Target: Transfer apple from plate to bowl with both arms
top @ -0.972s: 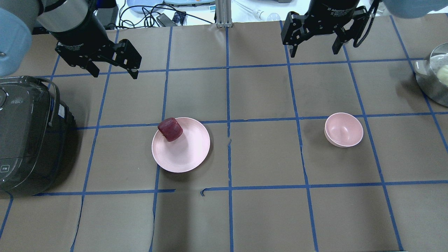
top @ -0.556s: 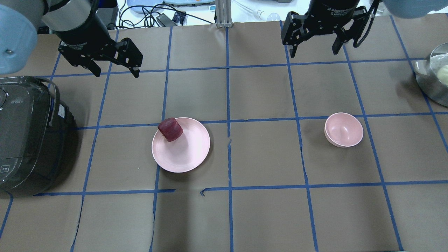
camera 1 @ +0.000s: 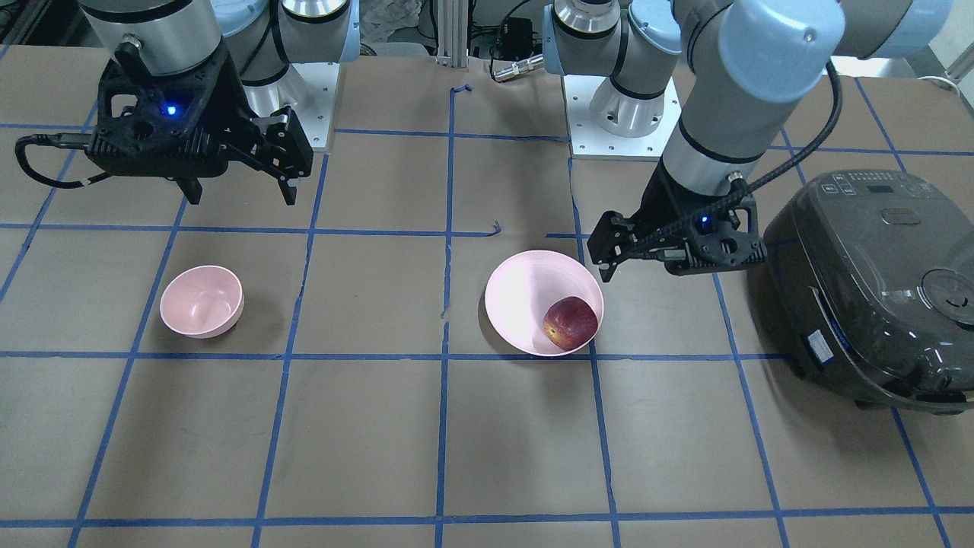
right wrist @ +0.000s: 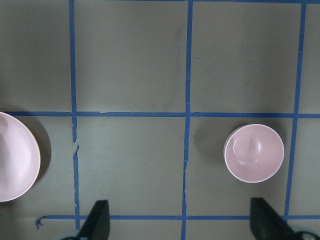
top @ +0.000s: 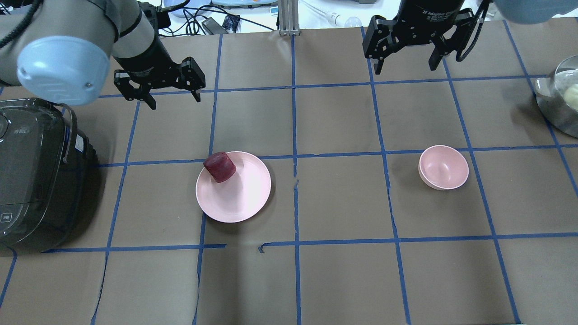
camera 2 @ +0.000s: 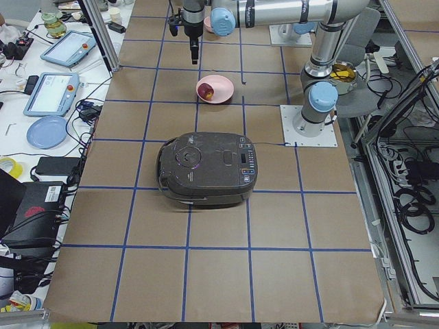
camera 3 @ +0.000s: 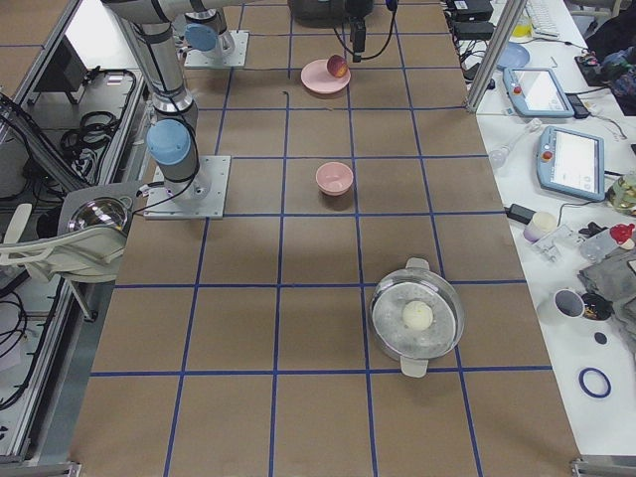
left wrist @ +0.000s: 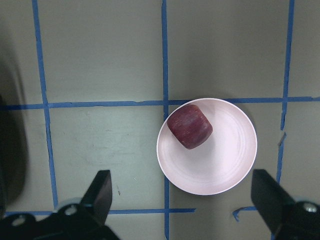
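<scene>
The dark-red apple (top: 220, 167) lies on the pale-pink plate (top: 239, 198), at the rim nearest my left arm's side. It also shows in the front view (camera 1: 570, 323) and in the left wrist view (left wrist: 190, 126). My left gripper (top: 175, 101) is open and empty. It hangs above the table, beyond the plate and a little to its left. The small pink bowl (top: 443, 167) stands empty to the right. My right gripper (top: 404, 68) is open and empty, high above the far side of the table beyond the bowl. The right wrist view shows the bowl (right wrist: 254, 153) and the plate's edge (right wrist: 15, 155).
A dark rice cooker (top: 36, 176) stands at the table's left edge, close to my left arm. A steel pot (top: 560, 99) with a pale round thing in it stands at the right edge. Cables and devices lie beyond the far edge.
My left arm has swung right and dropped lower, bringing its open gripper nearer the plate. The right arm, apple, plate and bowl have not moved.
</scene>
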`<state>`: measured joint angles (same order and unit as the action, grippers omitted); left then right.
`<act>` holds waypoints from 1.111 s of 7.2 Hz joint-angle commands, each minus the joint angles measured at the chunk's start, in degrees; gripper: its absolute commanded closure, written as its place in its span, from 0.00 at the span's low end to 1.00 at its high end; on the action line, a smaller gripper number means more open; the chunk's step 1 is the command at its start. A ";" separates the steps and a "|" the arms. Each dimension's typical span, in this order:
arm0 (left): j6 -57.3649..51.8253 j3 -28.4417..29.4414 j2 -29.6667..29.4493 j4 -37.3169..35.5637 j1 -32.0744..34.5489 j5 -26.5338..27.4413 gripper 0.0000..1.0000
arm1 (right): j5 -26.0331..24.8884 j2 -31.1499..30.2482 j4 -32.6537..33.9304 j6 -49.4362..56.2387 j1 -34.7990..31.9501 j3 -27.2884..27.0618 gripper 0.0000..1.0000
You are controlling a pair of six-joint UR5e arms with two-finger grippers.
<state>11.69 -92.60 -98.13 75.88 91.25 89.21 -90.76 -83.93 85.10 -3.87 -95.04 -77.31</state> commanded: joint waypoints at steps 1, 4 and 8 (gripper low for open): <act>13.99 -4.24 -2.67 -6.87 1.64 0.00 0.00 | 0.15 0.00 0.07 0.00 -0.05 -0.12 0.00; 24.16 -6.35 -7.41 -6.62 2.71 -0.79 0.00 | 0.06 0.17 0.15 0.35 0.47 -0.20 0.00; 26.28 -10.58 -11.10 -10.19 2.62 -2.19 0.00 | 0.32 0.61 3.38 17.27 18.53 -6.85 0.00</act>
<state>37.77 -102.47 -107.92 67.92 93.87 87.64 -90.49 -83.37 86.17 7.26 -82.53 -80.58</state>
